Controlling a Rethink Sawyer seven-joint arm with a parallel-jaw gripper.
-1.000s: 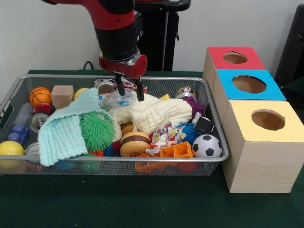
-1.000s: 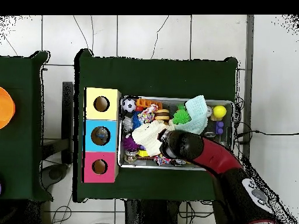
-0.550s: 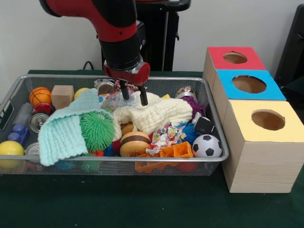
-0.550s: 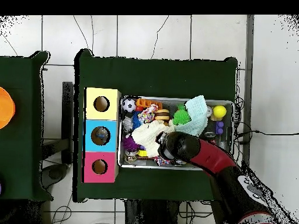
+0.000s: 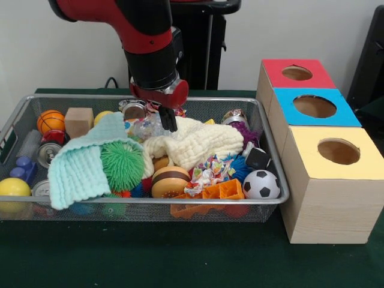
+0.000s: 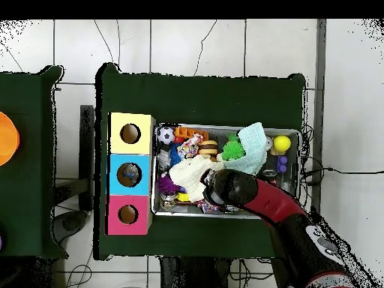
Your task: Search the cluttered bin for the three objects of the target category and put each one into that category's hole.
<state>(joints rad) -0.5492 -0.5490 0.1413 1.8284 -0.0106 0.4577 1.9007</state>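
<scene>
The red-and-black arm's claw (image 5: 168,122) hangs in the wire bin (image 5: 271,157), fingers drawn together; whether they pinch the crinkly clear wrapper (image 5: 146,126) beside them cannot be told. The cream cloth (image 5: 198,143) lies just below the claw, the green spiky ball (image 5: 122,165) lower left, three coloured hole boxes (image 5: 327,180) well right.

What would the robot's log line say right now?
claw: shut | over cream cloth in bin | boxes: nothing going in
</scene>
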